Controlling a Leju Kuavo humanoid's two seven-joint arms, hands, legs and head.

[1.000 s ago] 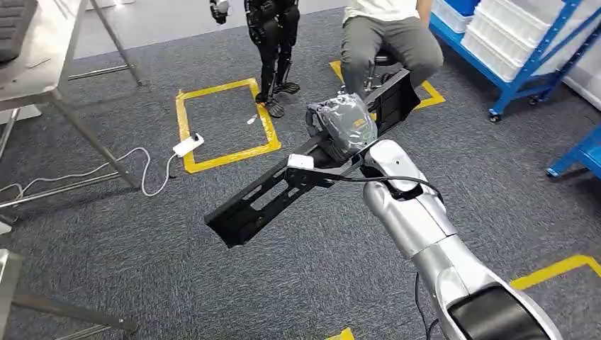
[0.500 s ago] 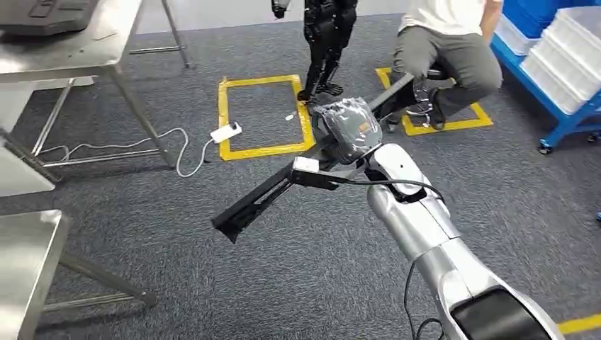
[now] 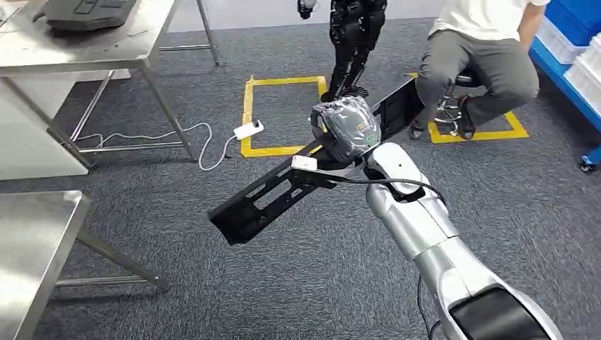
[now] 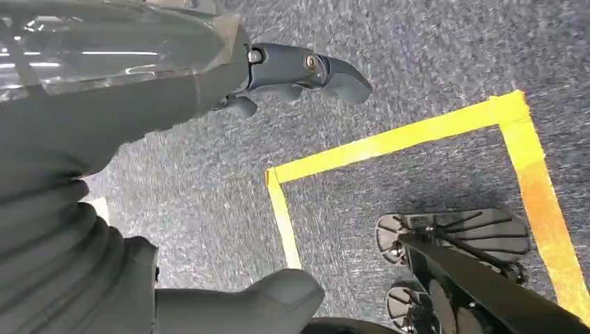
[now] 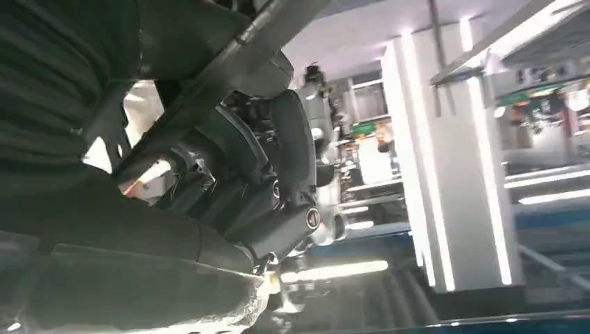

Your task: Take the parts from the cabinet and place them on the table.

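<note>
While right hand [image 3: 345, 127] fingers [image 5: 292, 160] clamp the long black part [image 3: 283, 188], keep it level approaching the worktop [image 3: 42, 241]; left hand [image 4: 139, 139] hangs empty, fingers apart.

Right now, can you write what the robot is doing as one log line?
right hand: grips long black part, raised over carpet | left hand: holds nothing | metal table: ahead-left | part not yet placed

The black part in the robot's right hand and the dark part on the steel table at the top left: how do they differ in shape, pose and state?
The black part is long and narrow with open slots; the dark part on the steel table looks broader and flatter. The black part is held in the air by the right hand, slanting over the carpet; the dark part lies flat, untouched. Both are dark and matte.
</note>
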